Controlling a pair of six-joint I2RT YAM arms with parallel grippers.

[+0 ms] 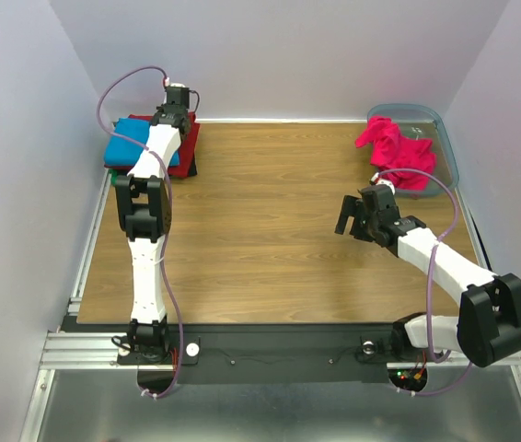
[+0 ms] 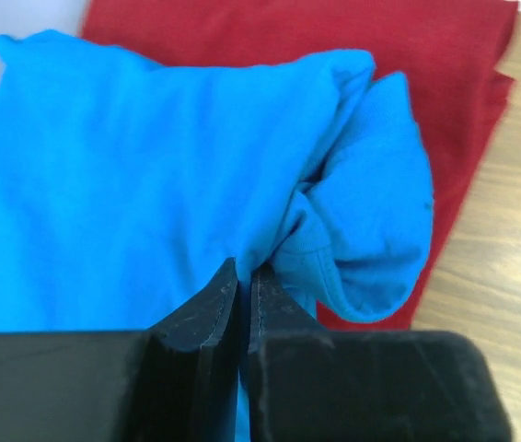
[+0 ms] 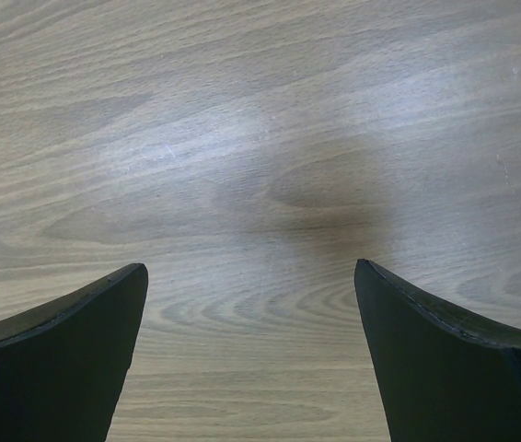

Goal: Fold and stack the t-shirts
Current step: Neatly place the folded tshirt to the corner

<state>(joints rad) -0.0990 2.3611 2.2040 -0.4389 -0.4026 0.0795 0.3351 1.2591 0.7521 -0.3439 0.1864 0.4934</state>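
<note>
Bright blue cloth fills the left wrist view: the blue t-shirt [image 2: 150,184] lies folded on top of the pile in the far-left corner of the surface [image 1: 270,249]. Its near-right end is bunched into a rounded lump that rests on the layer below. Under it sits the dark red t-shirt [image 2: 353,46], spread flat and showing past the blue one on the far and right sides. From above, a black t-shirt [image 1: 193,147] shows as a dark edge along the right side of the pile, and a thin strip of the green t-shirt [image 1: 112,171] peeks out at its near-left edge. The left arm stretches far along the left side, and the left pincer [image 2: 242,272] is over this pile, its jaws drawn together to a narrow slit with the tips on a fold of the blue cloth; a sliver of blue shows between them, so they have a pinch of it. The magenta-pink t-shirt [image 1: 394,152] lies crumpled in the plastic bin [image 1: 446,138] at the far right, spilling over its near-left rim. The right pincer [image 3: 251,267] hovers over bare wood just near-left of the bin, jaws spread wide with nothing between them.
</note>
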